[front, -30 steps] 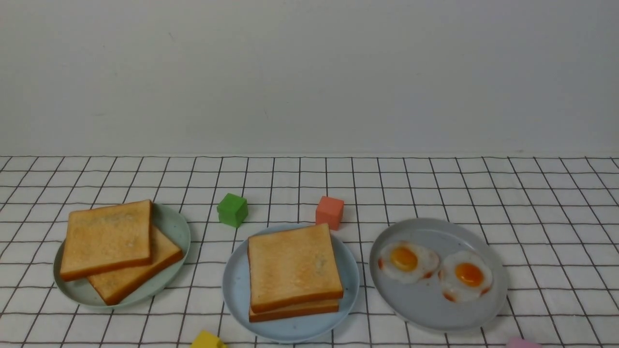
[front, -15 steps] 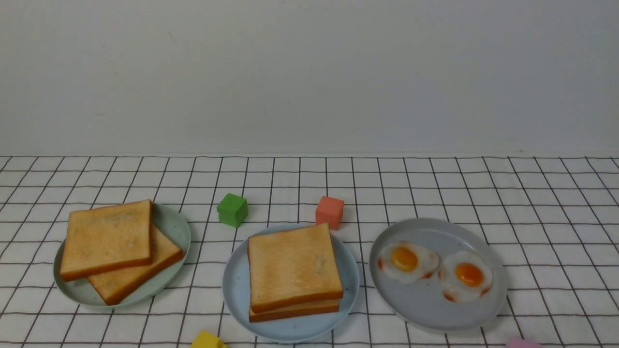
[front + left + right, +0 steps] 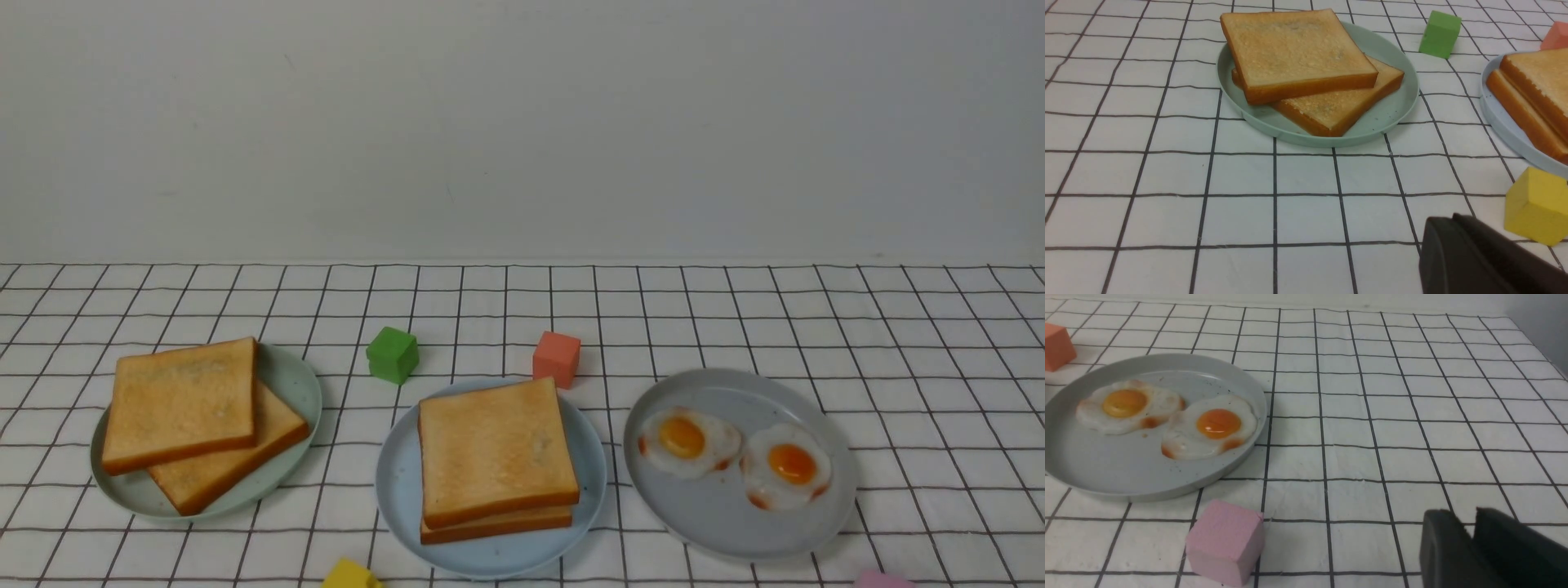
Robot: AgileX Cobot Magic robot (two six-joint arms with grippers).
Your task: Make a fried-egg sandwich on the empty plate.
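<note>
While neither arm shows in the front view, each wrist view catches dark fingers low over the white tabletop point(image 3: 735, 327) with its black grid lines. The left gripper point(image 3: 1457, 228) has its fingers point(image 3: 1453, 257) pressed together with no gap, holding nothing. The right gripper point(image 3: 1472, 522) shows 2 dark fingers point(image 3: 1443, 547) with a narrow slit between them, slightly apart and empty.

Nearest lie a yellow block point(image 3: 349, 575), just beside the near rim of the round light blue plate point(image 3: 397, 490), and a pink cube point(image 3: 880, 581) just beside the pale grey plate point(image 3: 718, 523). On the light blue plate in the middle sits the sandwich point(image 3: 494, 457): 2 square golden-brown toast slices stacked, the upper slightly askew; no egg can be seen between them. To its left, a grey-green plate point(image 3: 290, 380) carries 2 loose toast slices point(image 3: 184, 404), one overlapping the other at an angle. To its right, the pale grey plate holds 2 white fried eggs point(image 3: 690, 441) with orange yolks, side by side and touching. Farther back stand a green cube point(image 3: 393, 354) and an orange-red cube point(image 3: 557, 358), the latter just beyond the blue plate's far rim.
</note>
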